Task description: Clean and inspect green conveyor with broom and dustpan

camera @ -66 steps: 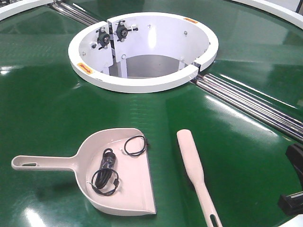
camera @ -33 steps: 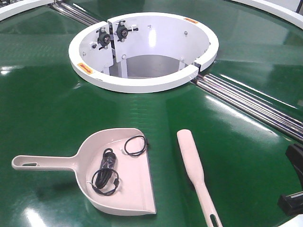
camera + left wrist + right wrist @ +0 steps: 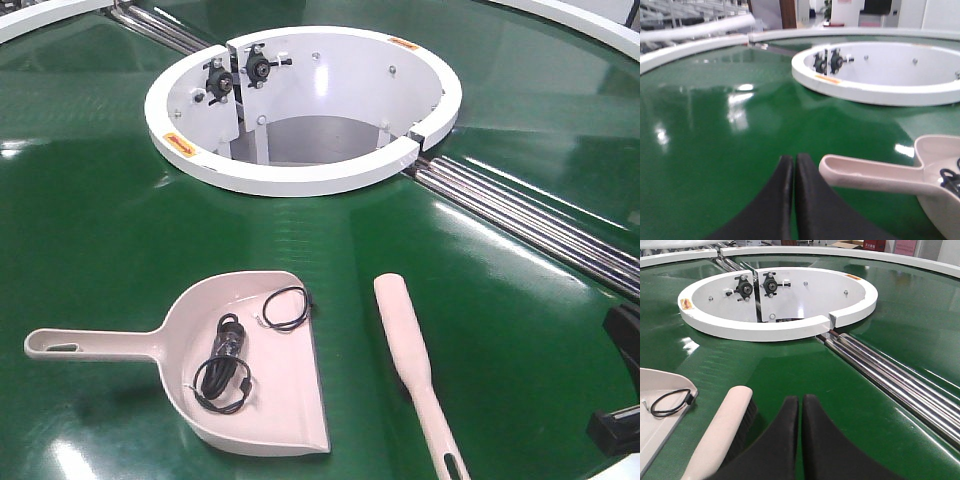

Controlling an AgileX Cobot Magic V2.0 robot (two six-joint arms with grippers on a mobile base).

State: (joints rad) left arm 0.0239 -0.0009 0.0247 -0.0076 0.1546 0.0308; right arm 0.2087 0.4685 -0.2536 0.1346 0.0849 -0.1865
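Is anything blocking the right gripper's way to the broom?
Nothing visible. The right gripper, fingers together, sits just right of the broom, with only bare green conveyor between them.

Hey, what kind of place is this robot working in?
Probably a factory or warehouse floor: a big green conveyor curves around a white ring, steel rollers cross it, and shelving-like racks show faintly behind.

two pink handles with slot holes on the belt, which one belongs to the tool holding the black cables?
The dustpan, on the left with its handle pointing left; two black cable coils lie in its pan. The broom to its right carries nothing.
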